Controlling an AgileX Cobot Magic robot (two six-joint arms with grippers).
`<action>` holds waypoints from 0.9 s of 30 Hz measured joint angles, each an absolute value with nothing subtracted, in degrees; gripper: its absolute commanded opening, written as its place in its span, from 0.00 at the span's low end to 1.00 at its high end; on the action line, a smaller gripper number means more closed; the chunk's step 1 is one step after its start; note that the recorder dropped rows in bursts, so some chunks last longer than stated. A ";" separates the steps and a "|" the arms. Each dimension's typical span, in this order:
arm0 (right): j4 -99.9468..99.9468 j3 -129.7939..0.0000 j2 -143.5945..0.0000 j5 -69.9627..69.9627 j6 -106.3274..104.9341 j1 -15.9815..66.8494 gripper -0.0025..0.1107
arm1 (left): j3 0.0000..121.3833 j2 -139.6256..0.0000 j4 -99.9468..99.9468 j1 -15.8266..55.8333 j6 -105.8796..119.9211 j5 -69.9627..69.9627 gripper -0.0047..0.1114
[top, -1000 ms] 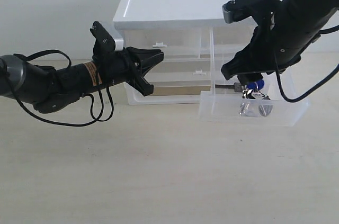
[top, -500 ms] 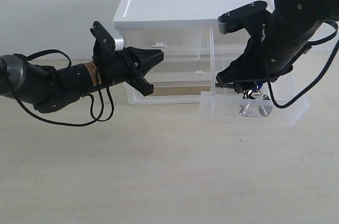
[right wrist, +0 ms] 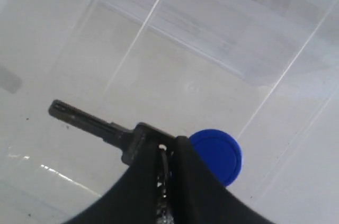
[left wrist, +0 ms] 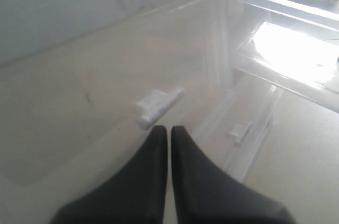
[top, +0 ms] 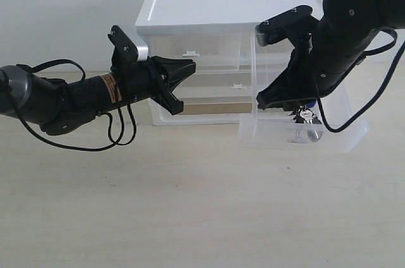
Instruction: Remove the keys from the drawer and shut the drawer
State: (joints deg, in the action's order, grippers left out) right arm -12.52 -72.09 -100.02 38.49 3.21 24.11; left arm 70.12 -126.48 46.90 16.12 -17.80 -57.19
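The right claw [right wrist: 167, 155] is pinched shut on the keys [right wrist: 114, 131], metal caught between its tips. The round blue fob [right wrist: 216, 156] lies just beside them and a dark key sticks out sideways. The bunch sits low inside the pulled-out drawer [top: 297, 144], toward the bench's [top: 190, 217] right edge.

The keys look light and stiff but loose on their ring, so they will likely swing and could slip. A hold at the ring or a key head seems safest.

The thin clear walls stand close on both sides, so straight up is the open way out, with bare bench toward the near edge.

The left claw [left wrist: 169, 131] is closed on nothing. It hovers by the neighbouring small drawer's tab [left wrist: 159, 106] on the cabinet [top: 215, 2] at the far edge.
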 measured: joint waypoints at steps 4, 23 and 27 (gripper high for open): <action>-14.97 -71.97 -99.19 35.78 3.05 24.11 0.02 | 70.12 -126.48 46.90 16.12 -17.80 -57.19 0.08; -11.95 -65.85 -75.01 37.43 4.58 29.32 0.02 | 70.12 -126.48 46.90 16.12 -17.80 -57.19 0.08; -14.06 -53.43 -67.69 31.16 11.45 32.01 0.02 | 70.12 -126.48 46.81 16.12 -17.80 -57.19 0.08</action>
